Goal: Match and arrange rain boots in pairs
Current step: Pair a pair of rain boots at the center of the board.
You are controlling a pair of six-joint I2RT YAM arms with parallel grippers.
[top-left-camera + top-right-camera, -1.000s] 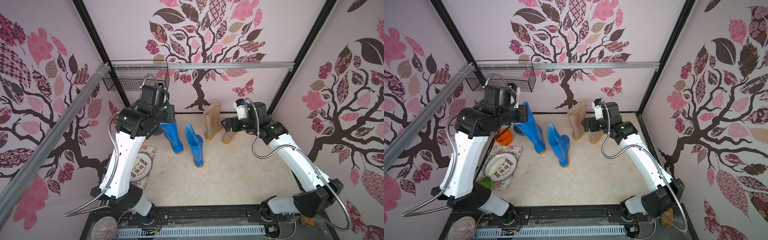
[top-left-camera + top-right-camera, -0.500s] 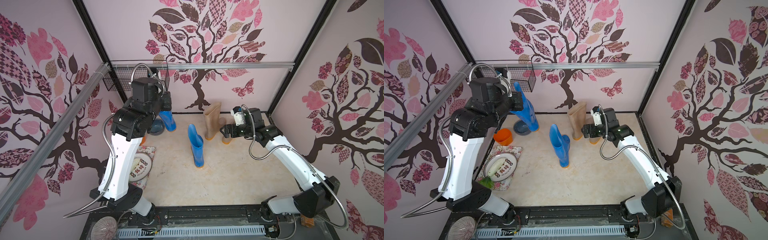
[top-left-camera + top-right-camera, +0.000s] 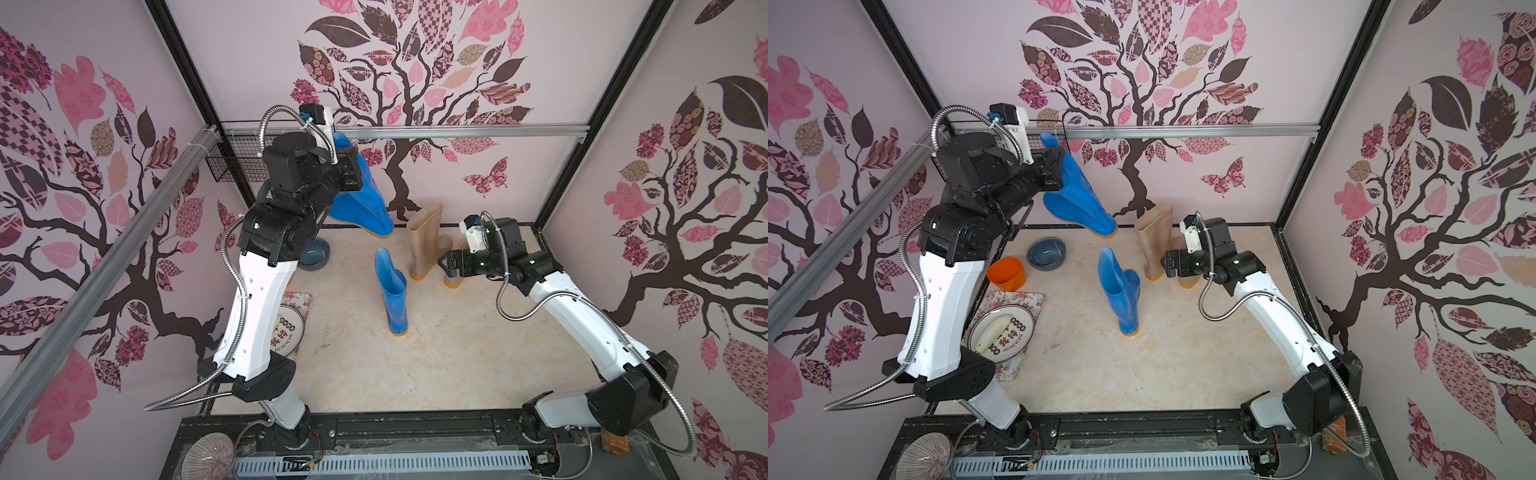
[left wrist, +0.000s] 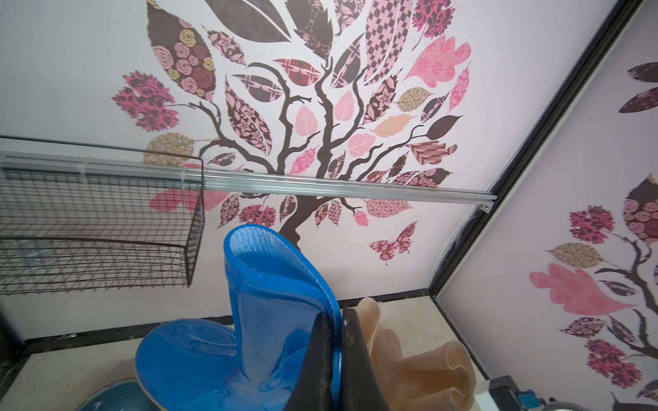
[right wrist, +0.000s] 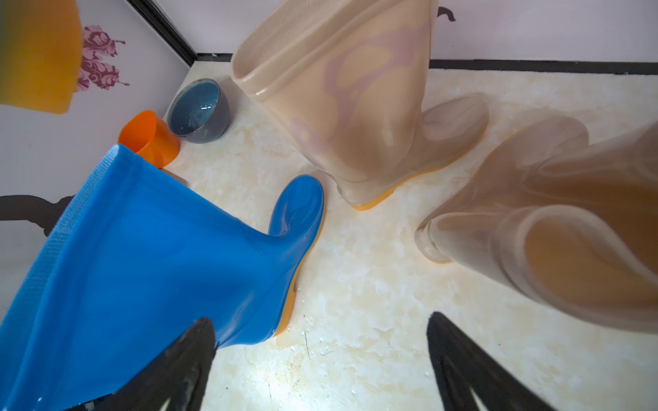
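Observation:
My left gripper [image 4: 336, 316] is shut on the top rim of a blue rain boot [image 3: 361, 199], one finger inside the shaft and one outside. It holds that boot high above the floor near the back wall, sole tilted down. A second blue boot [image 3: 392, 291] stands upright mid-floor. One tan boot [image 3: 424, 241] stands at the back. The other tan boot [image 5: 552, 213] is beside it, largely hidden behind my right arm in both top views. My right gripper [image 5: 320, 320] hangs open and empty over bare floor between the standing blue boot [image 5: 142, 249] and the tan boots.
An orange cup [image 3: 1005, 272] and a grey-blue bowl [image 3: 1046, 253] sit at the back left. A plate [image 3: 1003, 332] lies on a floral mat by the left arm's base. A wire basket [image 4: 99, 231] and an aluminium rail [image 3: 457, 131] hang on the back wall.
The left arm has raised the blue boot from the floor up toward the back wall. The right gripper has come down slightly, still open.

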